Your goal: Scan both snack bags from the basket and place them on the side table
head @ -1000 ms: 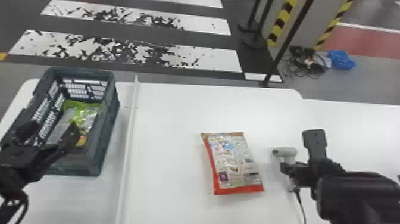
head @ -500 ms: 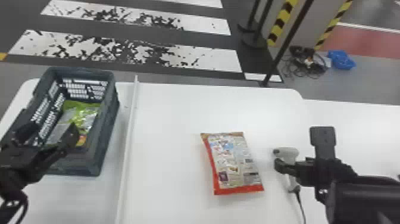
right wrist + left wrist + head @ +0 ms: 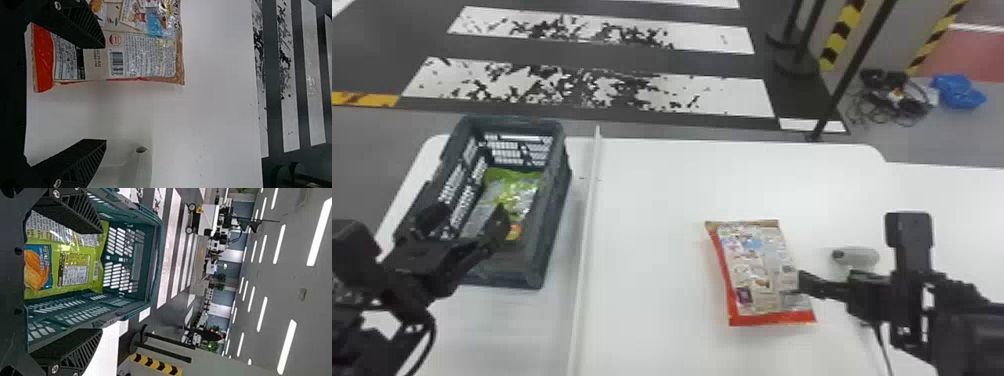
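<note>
At 9 o'clock in the head view nothing has shifted: the left tool (image 3: 101, 281) comes in from the basket's 7 o'clock and is spread open, empty, over its near end. The slotted basket (image 3: 552, 250) stands on the bench (image 3: 652, 210) and holds a green snack bag (image 3: 514, 192), lying flat, so that one is not out for scanning. A pale rail (image 3: 588, 210) runs along the basket's 3 o'clock side. Beyond it, between 4 and 5 o'clock of the view's middle, the red snack bag (image 3: 757, 275) lies by itself on the bench where it was, printed panel up, its barcode (image 3: 116, 62) plain in the right wrist view. The big change is at that bag's 3 o'clock: the right arm has moved in toward the bag while the scanner (image 3: 864, 257) has stayed put, and the right tool (image 3: 104, 94) now has its fingers wide apart with nothing between them, one reaching over the bag's edge; whether it touches, I can't tell. The scanner looks let go, which probably means this bag's scan is finished and the right tool is free to take the bag to the side table.
</note>
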